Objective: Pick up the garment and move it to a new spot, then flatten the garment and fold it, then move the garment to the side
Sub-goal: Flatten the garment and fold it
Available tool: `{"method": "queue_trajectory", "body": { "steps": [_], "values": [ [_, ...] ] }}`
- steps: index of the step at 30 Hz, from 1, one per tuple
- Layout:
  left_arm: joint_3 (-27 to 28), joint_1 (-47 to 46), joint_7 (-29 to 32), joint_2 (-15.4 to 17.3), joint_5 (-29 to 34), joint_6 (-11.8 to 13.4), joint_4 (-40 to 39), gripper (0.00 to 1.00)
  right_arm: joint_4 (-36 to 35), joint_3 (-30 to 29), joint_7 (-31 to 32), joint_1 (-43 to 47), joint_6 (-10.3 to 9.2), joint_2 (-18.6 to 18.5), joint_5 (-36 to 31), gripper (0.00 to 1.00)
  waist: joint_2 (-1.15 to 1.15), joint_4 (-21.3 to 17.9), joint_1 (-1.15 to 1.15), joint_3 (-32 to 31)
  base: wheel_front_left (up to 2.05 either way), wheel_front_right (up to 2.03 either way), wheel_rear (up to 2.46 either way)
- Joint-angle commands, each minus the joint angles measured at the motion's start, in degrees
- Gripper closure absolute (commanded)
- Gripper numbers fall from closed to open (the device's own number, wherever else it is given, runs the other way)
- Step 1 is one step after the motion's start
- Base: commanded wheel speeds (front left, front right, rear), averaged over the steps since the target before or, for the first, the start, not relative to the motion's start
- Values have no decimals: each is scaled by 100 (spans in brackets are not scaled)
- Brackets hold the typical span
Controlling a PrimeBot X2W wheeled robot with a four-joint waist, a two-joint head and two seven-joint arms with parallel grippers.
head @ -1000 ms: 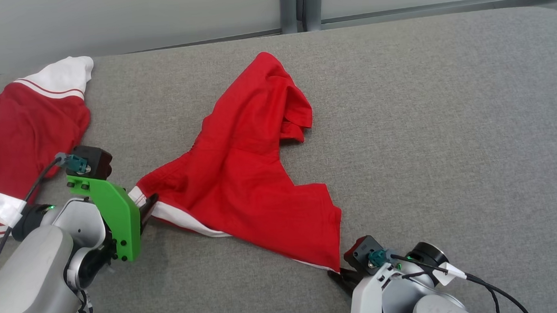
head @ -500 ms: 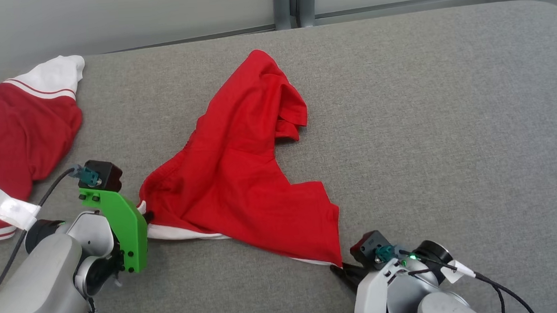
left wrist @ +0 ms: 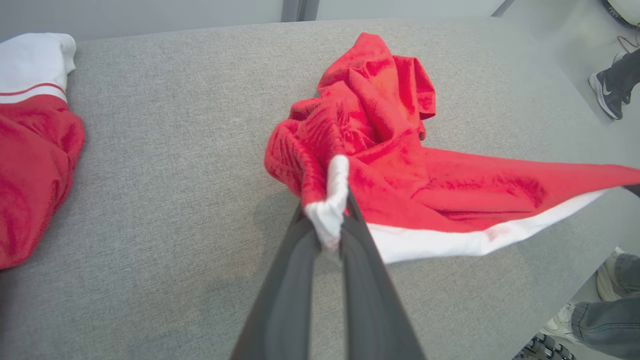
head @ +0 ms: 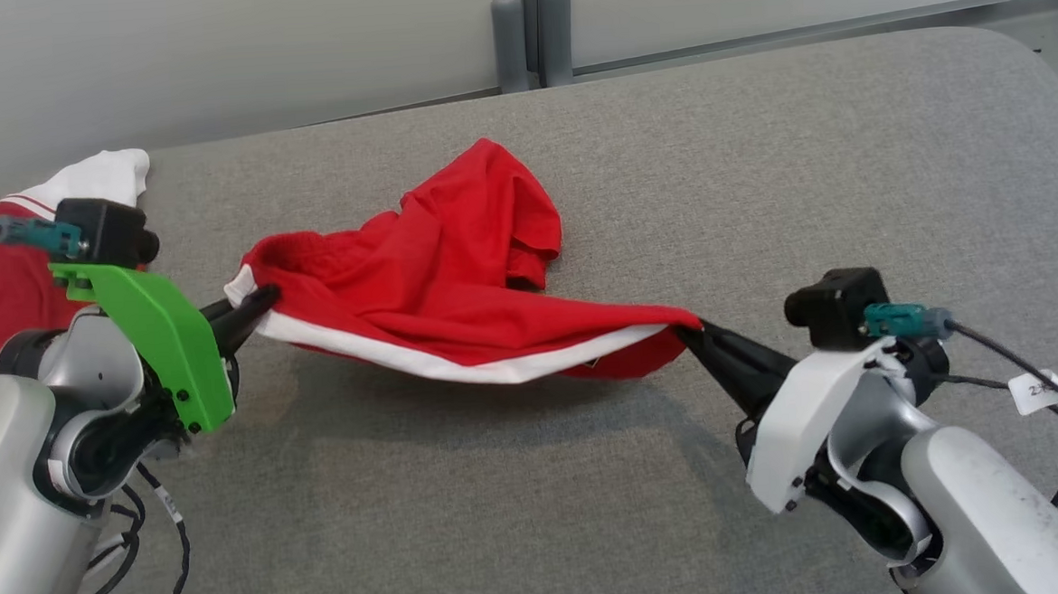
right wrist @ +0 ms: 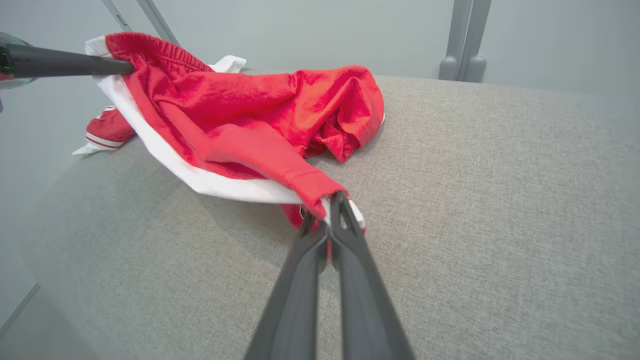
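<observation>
well, the red garment (head: 455, 269) hangs between left pincer (head: 265, 302) and right pincer (head: 688, 330), both clamped on it.

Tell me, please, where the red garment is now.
In the head view the red garment is centred over the table, stretched between the left gripper and the right gripper, another red-and-white garment to its left.

Lighting was bright, even and diffuse, from above. A soft shadow lay on the bench (head: 504, 516) beneath the garment (head: 455, 274). Wrist views bowed at the edges; the nearest foreground was slightly soft.
</observation>
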Motion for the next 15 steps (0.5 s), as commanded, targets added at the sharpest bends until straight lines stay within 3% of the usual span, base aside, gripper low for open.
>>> {"method": "queue_trajectory", "body": {
  "steps": [1, 6, 15],
  "values": [
    [144, -89, -4, 50, -127, 134, -230, 100, -235, -147, 58, -65, -2, -57, 172, 100, 52, -84, 0, -57, 0, 0, 0],
    [504, -62, -114, -21, -322, 740, -981, 100, -1112, -655, 311, -117, -1, -275, 666, 100, 52, -224, 0, -129, 0, 0, 0],
    [1047, -202, 30, -344, -689, 2181, -2578, 100, -2660, -1842, 950, -327, 0, -421, 1643, 100, 52, -366, 0, -71, 0, 0, 0]
  ]
}}
